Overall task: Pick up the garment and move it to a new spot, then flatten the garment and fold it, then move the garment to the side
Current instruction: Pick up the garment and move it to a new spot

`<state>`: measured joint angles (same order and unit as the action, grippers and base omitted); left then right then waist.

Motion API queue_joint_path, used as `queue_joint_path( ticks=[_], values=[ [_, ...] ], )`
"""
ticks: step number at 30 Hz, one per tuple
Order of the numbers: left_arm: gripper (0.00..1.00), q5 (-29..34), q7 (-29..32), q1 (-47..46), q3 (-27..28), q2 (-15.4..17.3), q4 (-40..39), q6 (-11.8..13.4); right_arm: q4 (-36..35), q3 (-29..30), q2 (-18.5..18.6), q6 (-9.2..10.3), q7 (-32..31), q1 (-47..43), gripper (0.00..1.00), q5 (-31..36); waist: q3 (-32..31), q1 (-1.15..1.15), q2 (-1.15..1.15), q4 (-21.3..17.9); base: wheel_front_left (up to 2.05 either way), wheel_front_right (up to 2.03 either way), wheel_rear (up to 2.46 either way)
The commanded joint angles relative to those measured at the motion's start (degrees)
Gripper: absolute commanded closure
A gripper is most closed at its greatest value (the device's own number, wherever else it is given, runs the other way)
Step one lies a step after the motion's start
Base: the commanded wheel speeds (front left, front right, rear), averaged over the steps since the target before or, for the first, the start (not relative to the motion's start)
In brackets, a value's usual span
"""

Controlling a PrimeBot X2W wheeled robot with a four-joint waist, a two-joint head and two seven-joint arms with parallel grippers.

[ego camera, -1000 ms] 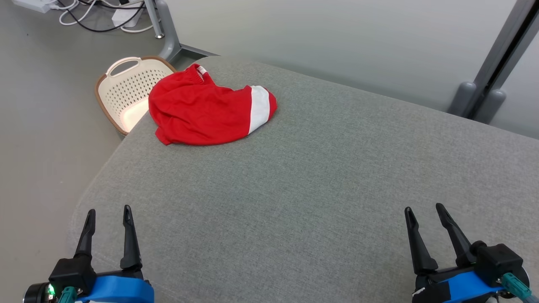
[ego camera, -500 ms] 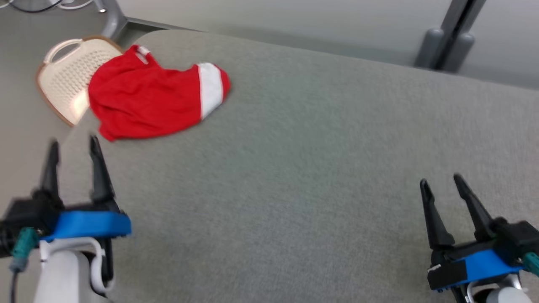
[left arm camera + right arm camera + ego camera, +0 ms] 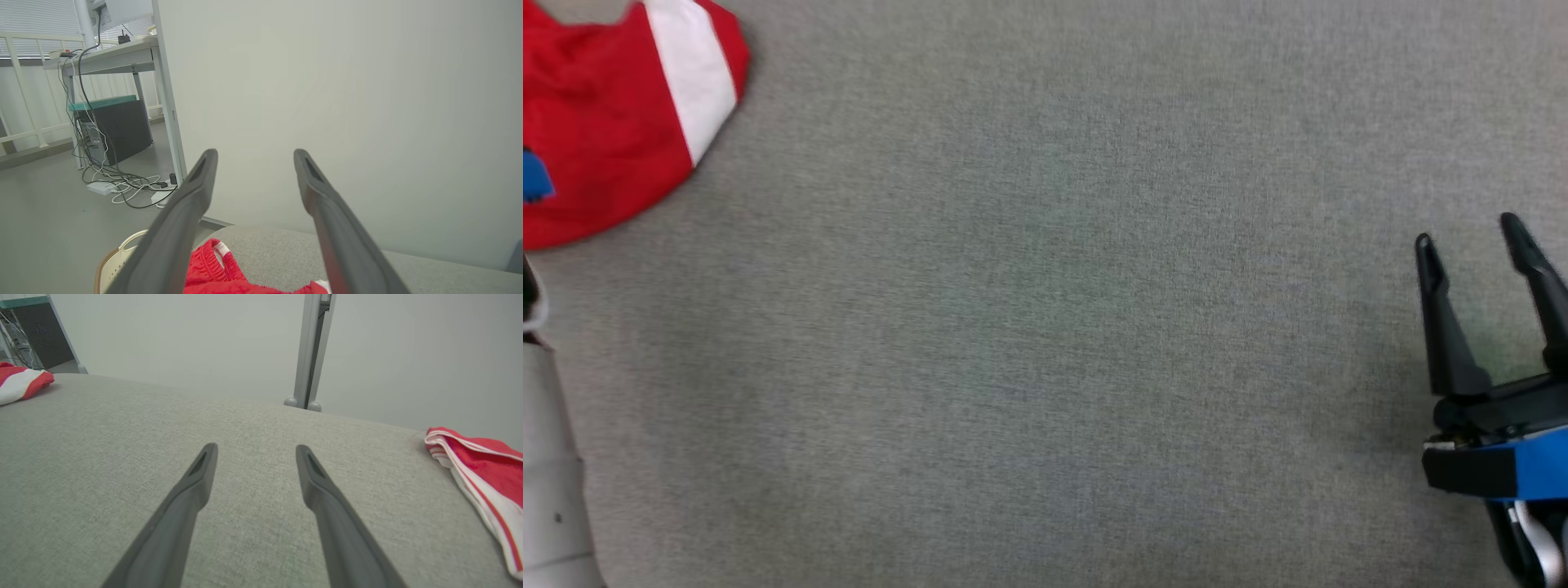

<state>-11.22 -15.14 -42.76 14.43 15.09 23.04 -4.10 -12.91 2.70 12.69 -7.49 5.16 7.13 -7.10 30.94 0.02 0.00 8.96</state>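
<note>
Red garment with a white stripe lies on grey tabletop. Left gripper and right gripper: jaws apart, empty.

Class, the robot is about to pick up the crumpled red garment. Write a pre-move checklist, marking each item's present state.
1. Left gripper open, nothing held: ok.
2. Right gripper open, nothing held: ok.
3. Red garment fully in head view: not ok, cut off at the corner.
4. Left gripper touching the garment: cannot tell.
5. Bare grey surface for laying it out: ok.
6. Second red-and-white garment out of the way: ok.
</note>
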Motion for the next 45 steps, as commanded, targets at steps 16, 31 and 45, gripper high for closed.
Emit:
queue_joint_path(
  ticks=[16, 31, 45],
  values=[
    [0.0, -1.55, 8.29, -13.54, -1.37, 6.68, 28.88, -2.31, -11.31, 3.83, 2.83, 0.0, -4.42, -1.3, 0.0, 1.39, 8.74, -0.02, 0.0, -1.9, 0.0, 0.0, 0.0],
    [1.0, -3.33, 20.95, -15.55, -4.39, 6.7, 40.79, -3.0, -11.53, 3.1, 2.17, 0.0, -4.42, -1.38, 0.0, 1.15, 7.65, -0.02, 0.0, -2.61, 0.0, 0.0, 0.0],
    [1.0, -2.21, 14.46, -19.11, -13.66, 9.48, 35.32, -3.53, -5.59, 0.74, -0.63, -0.01, -0.92, -1.75, 0.0, -0.18, -1.03, -0.02, 0.0, -4.97, 0.0, 0.0, 0.0]
  ],
)
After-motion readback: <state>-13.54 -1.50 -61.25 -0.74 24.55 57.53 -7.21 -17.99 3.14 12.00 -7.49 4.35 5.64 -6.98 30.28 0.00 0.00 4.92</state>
